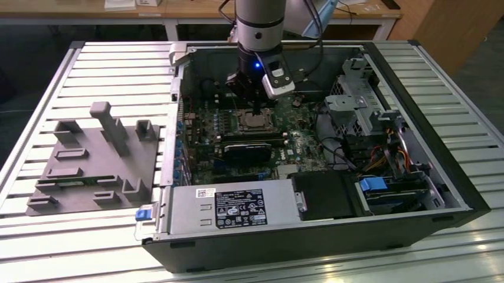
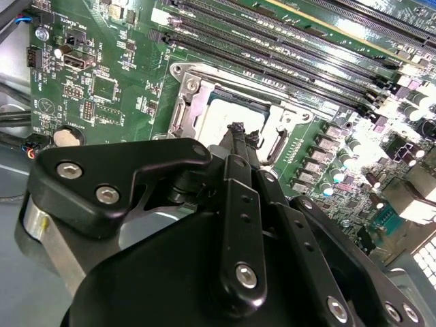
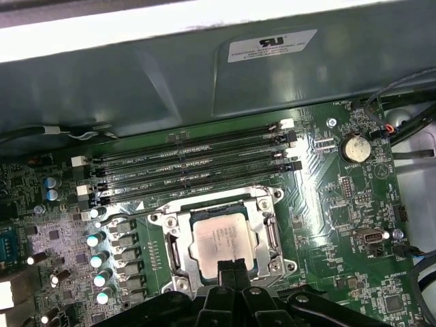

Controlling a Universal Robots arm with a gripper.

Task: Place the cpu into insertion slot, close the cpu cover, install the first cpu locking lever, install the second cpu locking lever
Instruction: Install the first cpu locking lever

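The cpu [image 3: 219, 237] sits seated in the insertion slot [image 3: 182, 248], just under the tips of the jaws. The cpu cover [image 3: 264, 212] lies flat around it. The jaws are pressed together over the chip's near edge, with the long memory slots [image 3: 191, 167] beyond them.

A pale slatted metal tabletop [image 1: 102, 71] catches bright light near a wooden workbench [image 1: 205, 9] on white legs, above dark floor [image 1: 32, 53].

The silver arm [image 1: 260, 20] stands upright, its wrist pointing straight down, with a blue light [image 1: 258, 65] lit on it. The tool [image 1: 250, 104] hangs low; in both wrist views its black fingers [image 2: 235, 139] [image 3: 223, 278] meet at the tips.
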